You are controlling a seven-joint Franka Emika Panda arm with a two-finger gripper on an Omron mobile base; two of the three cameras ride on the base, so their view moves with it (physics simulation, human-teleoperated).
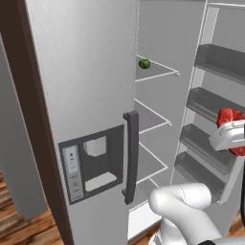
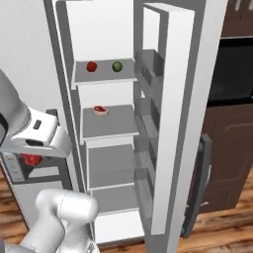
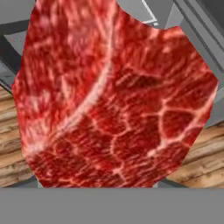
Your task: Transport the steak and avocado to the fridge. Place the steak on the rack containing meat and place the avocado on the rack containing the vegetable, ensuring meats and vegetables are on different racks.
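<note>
The claw grasped the steak before the open fridge; shelving it beside the meat at 12 o'clock remained, as did the avocado's trip.

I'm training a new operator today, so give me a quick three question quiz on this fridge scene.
1. True or false: the steak is already lying on a fridge shelf.
2. What lies on the second shelf down? A) a piece of meat B) a bottle C) a plate
3. Fill in: the top shelf holds a red item and a ____ round one.

Key: 1 false, it is held at the gripper; 2 A; 3 green.
</note>
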